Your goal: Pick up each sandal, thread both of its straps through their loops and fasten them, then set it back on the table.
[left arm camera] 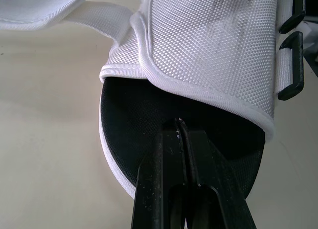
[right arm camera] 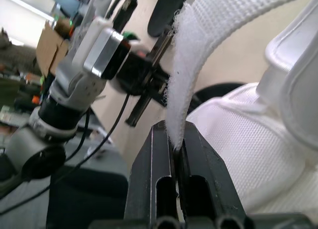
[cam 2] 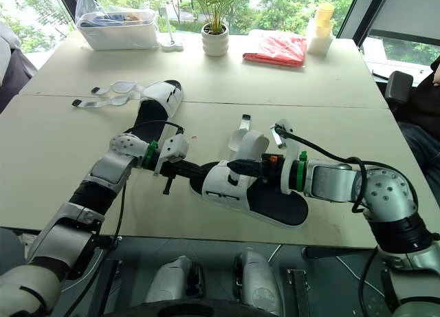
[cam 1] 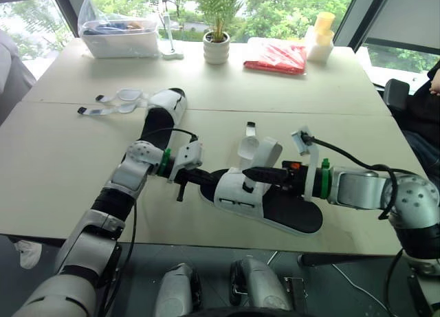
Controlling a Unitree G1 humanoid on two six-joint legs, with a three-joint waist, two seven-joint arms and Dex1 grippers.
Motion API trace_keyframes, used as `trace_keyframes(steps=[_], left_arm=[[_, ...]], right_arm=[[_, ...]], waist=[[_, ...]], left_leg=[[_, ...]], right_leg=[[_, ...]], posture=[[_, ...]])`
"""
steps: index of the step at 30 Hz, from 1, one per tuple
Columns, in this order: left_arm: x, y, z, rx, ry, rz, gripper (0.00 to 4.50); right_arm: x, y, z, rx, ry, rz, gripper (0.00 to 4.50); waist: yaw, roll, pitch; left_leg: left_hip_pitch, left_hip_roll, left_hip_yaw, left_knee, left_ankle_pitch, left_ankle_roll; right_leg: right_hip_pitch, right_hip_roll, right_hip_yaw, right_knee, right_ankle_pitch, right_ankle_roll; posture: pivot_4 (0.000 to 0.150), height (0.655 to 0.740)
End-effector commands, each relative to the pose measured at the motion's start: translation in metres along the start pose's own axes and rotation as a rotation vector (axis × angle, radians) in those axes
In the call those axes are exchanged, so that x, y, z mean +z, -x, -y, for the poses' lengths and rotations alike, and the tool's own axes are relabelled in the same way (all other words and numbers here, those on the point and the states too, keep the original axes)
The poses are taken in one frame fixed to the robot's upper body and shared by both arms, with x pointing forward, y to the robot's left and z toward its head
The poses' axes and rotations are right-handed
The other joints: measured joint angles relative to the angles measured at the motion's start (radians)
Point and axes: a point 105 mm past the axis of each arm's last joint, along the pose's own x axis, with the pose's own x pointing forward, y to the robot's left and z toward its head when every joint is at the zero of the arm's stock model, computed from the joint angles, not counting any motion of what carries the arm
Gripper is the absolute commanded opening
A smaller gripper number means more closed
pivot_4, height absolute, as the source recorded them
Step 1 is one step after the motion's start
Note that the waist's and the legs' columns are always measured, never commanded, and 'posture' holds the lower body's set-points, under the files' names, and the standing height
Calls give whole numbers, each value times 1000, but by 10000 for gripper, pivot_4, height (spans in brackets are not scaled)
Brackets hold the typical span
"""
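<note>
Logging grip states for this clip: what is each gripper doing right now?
Left gripper: shut, tips at the toe of the sandal; whether it grips cannot be told.
Right gripper: shut on that sandal's white strap.

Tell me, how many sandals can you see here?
2. The near sandal is gripped by the right hand; the far sandal lies farther back on the robot's left, straps loose.

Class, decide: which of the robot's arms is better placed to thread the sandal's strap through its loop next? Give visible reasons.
Right. The right end effector is shut on the white strap, raised above the sandal; the left end effector, shut, sits at its toe.
</note>
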Motion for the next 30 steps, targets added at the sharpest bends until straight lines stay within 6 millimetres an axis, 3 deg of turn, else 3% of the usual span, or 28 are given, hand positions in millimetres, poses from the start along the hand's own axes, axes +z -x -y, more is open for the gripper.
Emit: trace_keyframes(steps=[1, 21, 25, 30], left_arm=[[-5, 0, 2, 7, 7, -28, 0], [-5, 1, 4, 10, 8, -28, 0], [-5, 1, 3, 14, 8, -28, 0], [-4, 1, 3, 16, 7, -27, 0]], right_arm=[[0, 1, -9, 62, -25, -18, 805], [-7, -9, 1, 55, -129, -30, 805], [-21, -9, -5, 84, -132, -94, 805], [-26, -7, 0, 55, -107, -126, 805]], waist=[[0, 0, 0], [-1, 0, 0], [-1, 0, 0], [-1, 0, 0]], left_leg=[[0, 0, 0, 0, 0, 0], [-1, 0, 0, 0, 0, 0], [-1, 0, 0, 0, 0, 0], [-1, 0, 0, 0, 0, 0]], right_leg=[[0, 0, 0, 0, 0, 0], [-1, 0, 0, 0, 0, 0], [-1, 0, 0, 0, 0, 0], [-1, 0, 0, 0, 0, 0]], posture=[[1500, 7278], [1500, 7278], [1500, 7278], [1500, 7278]])
